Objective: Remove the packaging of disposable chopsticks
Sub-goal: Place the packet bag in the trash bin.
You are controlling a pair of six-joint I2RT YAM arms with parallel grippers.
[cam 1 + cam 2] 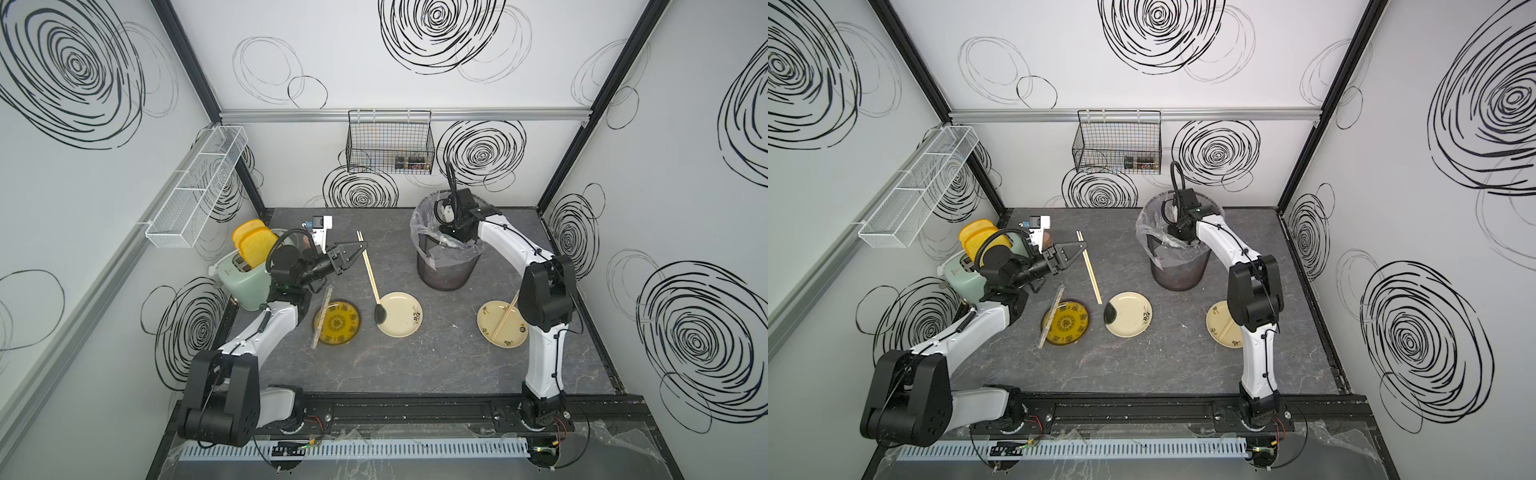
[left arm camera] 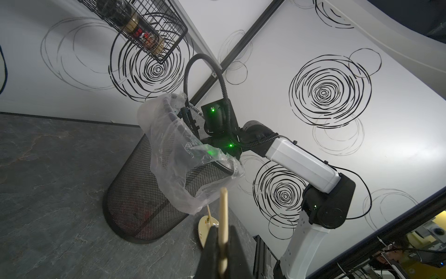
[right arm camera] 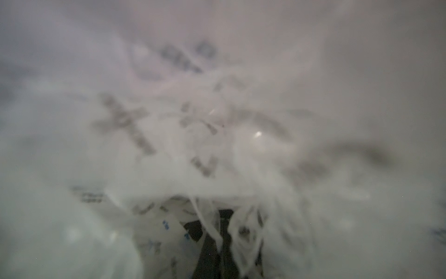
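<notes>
My left gripper point(image 1: 365, 247) point(image 1: 1084, 248) point(image 2: 223, 233) is shut on a bare pair of disposable chopsticks point(image 1: 370, 274) point(image 1: 1091, 274) point(image 2: 224, 207) near its far end. The pair slants down toward the middle cream plate point(image 1: 405, 322). My right gripper point(image 3: 220, 235) is down inside the mesh bin point(image 1: 449, 272) point(image 1: 1177, 274) point(image 2: 135, 200), its fingers hidden in both top views. It is shut on a strip of clear printed packaging point(image 3: 209, 223), with more blurred sleeves around it. A wrapped pair point(image 1: 322, 318) point(image 1: 1052, 318) lies across the yellow plate point(image 1: 345, 328). Another bare pair point(image 1: 505, 321) rests on the right cream plate point(image 1: 488, 316).
A green toaster point(image 1: 245, 276) with bread stands just behind my left arm. A black wire basket point(image 1: 390, 143) hangs on the back wall and a white mesh shelf point(image 1: 195, 187) on the left wall. The bin's clear liner point(image 2: 169, 149) drapes over its rim.
</notes>
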